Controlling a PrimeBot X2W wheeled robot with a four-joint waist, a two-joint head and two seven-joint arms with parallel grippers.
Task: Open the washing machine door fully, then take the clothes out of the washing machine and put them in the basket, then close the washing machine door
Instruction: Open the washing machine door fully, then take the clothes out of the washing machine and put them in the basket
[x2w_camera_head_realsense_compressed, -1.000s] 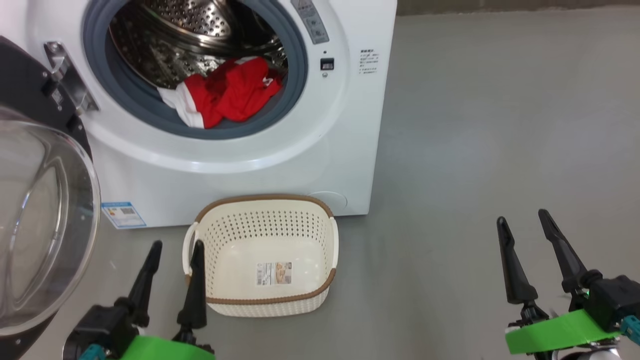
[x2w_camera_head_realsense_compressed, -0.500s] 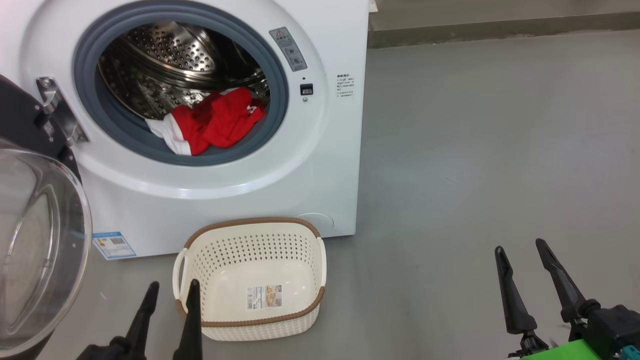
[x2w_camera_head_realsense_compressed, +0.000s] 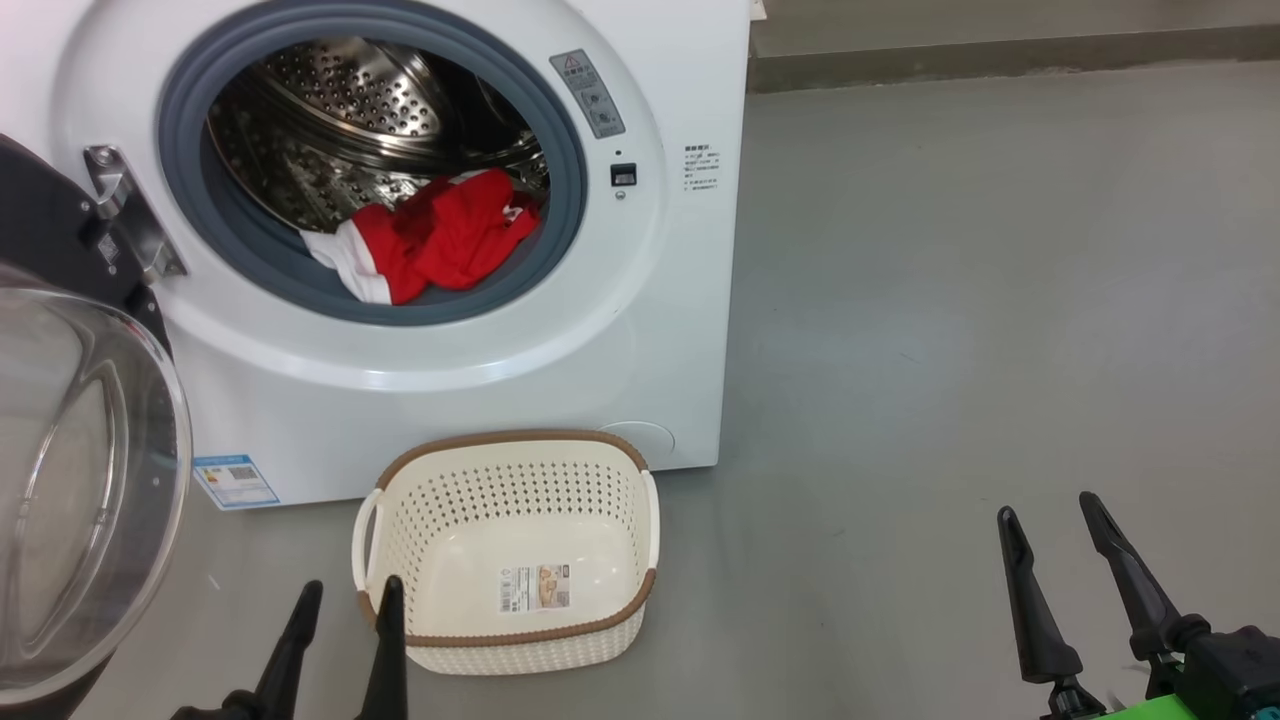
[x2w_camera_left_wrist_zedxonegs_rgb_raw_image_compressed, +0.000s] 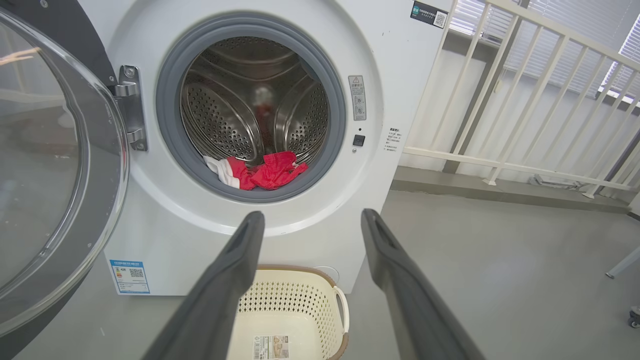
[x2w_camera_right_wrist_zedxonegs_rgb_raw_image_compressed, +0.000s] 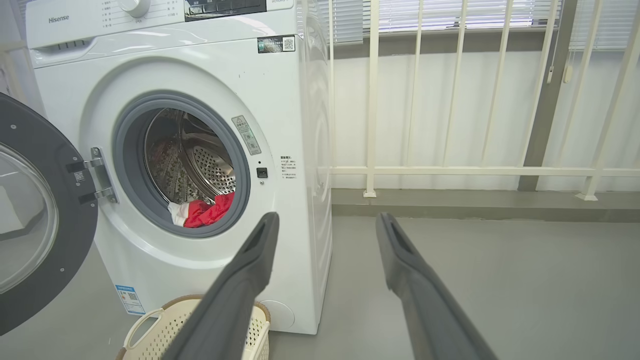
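— At upper left of the head view, washing machine (x2w_camera_head_realsense_compressed: 450, 400) gaping, washing machine door (x2w_camera_head_realsense_compressed: 80, 480) swung out along the left edge on its hinge. Looks fully open, so first step judged done.

— Agreed. Glass bowl bulging toward frame right, black rim roughly upright. And the clothes (x2w_camera_head_realsense_compressed: 430, 235)?

— Upper middle, slumped low at the front of the drum (x2w_camera_head_realsense_compressed: 350, 100), right against the lower lip of the grey gasket (x2w_camera_head_realsense_compressed: 250, 270). Long axis on a slant: white end down-left, red end up-right.

— Bottom centre, basket (x2w_camera_head_realsense_compressed: 520, 440), nothing in it yet, just below the machine's front. Long side running left to right, handles at either end.

— Lower left, left gripper (x2w_camera_head_realsense_compressed: 351, 583), jaws spread, holding nothing, one fingertip right by the basket's near-left corner. Lower right, right gripper (x2w_camera_head_realsense_compressed: 1047, 505), jaws likewise apart, over bare floor (x2w_camera_head_realsense_compressed: 950, 300).

— So, unloading step, not yet begun. Calls for a reach up-frame and in over the gasket lip, jaws wide until astride the red bunch, then a pinch across the heap's short side. Probably.
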